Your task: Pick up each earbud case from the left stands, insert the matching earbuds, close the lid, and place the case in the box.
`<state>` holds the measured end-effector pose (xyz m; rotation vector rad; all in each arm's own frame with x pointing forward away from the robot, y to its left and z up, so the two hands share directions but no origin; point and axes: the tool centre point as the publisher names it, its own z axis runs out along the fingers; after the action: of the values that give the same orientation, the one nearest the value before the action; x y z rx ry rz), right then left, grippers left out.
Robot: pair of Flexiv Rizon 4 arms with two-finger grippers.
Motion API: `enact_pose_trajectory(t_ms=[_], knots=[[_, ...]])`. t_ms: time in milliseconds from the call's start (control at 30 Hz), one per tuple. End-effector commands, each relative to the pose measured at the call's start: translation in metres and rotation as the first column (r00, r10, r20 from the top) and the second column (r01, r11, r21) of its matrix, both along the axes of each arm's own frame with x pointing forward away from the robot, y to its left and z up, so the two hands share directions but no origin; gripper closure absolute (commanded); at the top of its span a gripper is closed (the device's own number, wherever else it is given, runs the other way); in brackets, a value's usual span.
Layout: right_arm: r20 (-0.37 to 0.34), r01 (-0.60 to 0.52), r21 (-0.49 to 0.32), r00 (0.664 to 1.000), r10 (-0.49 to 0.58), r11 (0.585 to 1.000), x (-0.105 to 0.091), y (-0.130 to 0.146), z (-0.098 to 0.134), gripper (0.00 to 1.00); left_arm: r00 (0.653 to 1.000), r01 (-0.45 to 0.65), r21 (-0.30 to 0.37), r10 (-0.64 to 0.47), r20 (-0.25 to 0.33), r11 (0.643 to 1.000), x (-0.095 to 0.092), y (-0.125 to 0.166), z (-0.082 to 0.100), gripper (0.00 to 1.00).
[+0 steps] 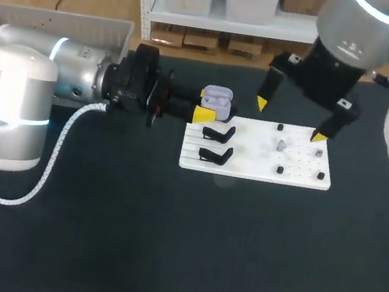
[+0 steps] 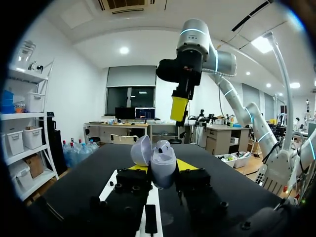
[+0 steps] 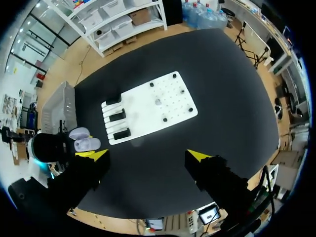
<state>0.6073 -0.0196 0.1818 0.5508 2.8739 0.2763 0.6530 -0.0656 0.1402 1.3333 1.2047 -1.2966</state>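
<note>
Case [image 2: 163, 175], lid open, pinched in left pincer [image 2: 161, 167]; right pincer [image 3: 148, 155] spread, seemingly high over board [image 3: 143, 106].

Left pincer [image 1: 210, 110], held level, clamps a lilac open earbud case [image 1: 217, 98]; right pincer [image 1: 290, 120] hangs overhead, fingers wide apart
</note>
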Motion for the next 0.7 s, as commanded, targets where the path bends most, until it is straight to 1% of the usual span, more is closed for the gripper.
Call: enact_pose_trajectory(t_ms=[33,100,267,367,500,633,700], knots=[[0.009,-0.053,-0.060,0.999,0.053,0.997,0.009,-0.010,-0.023,0.00,1.000,0.003,0.001,-0.003,0.000,1.000,0.001,0.000,0.000,1.00],[-0.006,-0.071,-0.084,0.997,0.071,0.994,0.013,-0.017,-0.031,0.00,1.000,0.003,0.001,-0.003,0.000,1.000,0.001,0.000,0.000,1.00],[-0.031,-0.091,-0.083,0.996,0.089,0.992,0.022,-0.030,-0.045,0.00,1.000,0.003,0.001,-0.003,0.000,1.000,0.001,0.000,0.000,1.00],[-0.051,-0.083,-0.089,0.996,0.079,0.993,0.028,-0.035,-0.052,0.00,1.000,0.003,0.001,-0.003,0.000,1.000,0.001,0.000,0.000,1.00],[-0.083,-0.065,-0.145,0.995,0.053,0.987,0.040,-0.033,-0.065,0.00,1.000,0.003,0.001,-0.003,0.000,1.000,0.001,0.000,0.000,1.00],[-0.096,-0.067,-0.148,0.994,0.053,0.987,0.050,-0.029,-0.081,0.00,1.000,0.003,0.001,-0.003,0.000,1.000,0.001,0.000,0.000,1.00],[-0.103,-0.065,-0.136,0.993,0.051,0.988,0.054,-0.029,-0.088,0.00,1.000,0.003,0.001,-0.003,0.000,1.000,0.001,0.000,0.000,1.00]])
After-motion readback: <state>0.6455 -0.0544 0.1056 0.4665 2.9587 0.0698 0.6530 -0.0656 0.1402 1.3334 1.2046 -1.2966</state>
